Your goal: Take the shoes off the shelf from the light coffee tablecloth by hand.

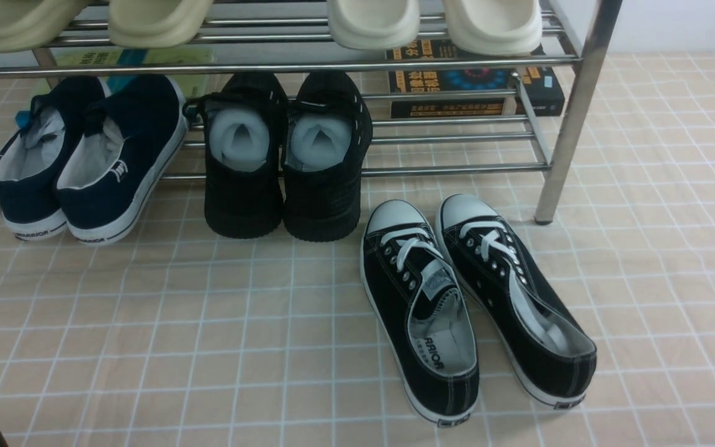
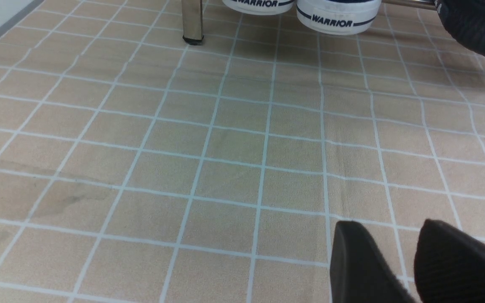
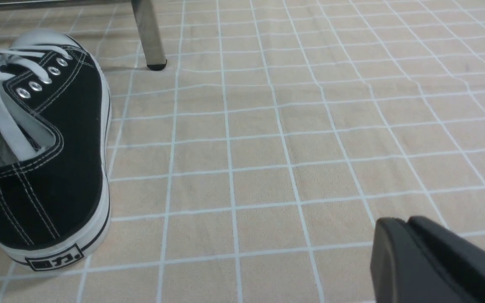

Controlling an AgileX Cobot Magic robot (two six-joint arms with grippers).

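Black canvas white-laced sneakers (image 1: pixel 475 304) lay on beige grid-lined tablecloth (image 1: pixel 208 347), at five o'clock from chrome tube shelf (image 1: pixel 571 112); left gripper (image 2: pixel 398 261) released; right gripper (image 3: pixel 411 252) state unclear.

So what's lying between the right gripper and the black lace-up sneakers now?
Nothing: in the right wrist view only bare tablecloth separates the right gripper from the nearest of the shoes.

Ten shoes (image 1: pixel 475 304), two books (image 1: pixel 469 81), one shelf (image 1: pixel 571 118).
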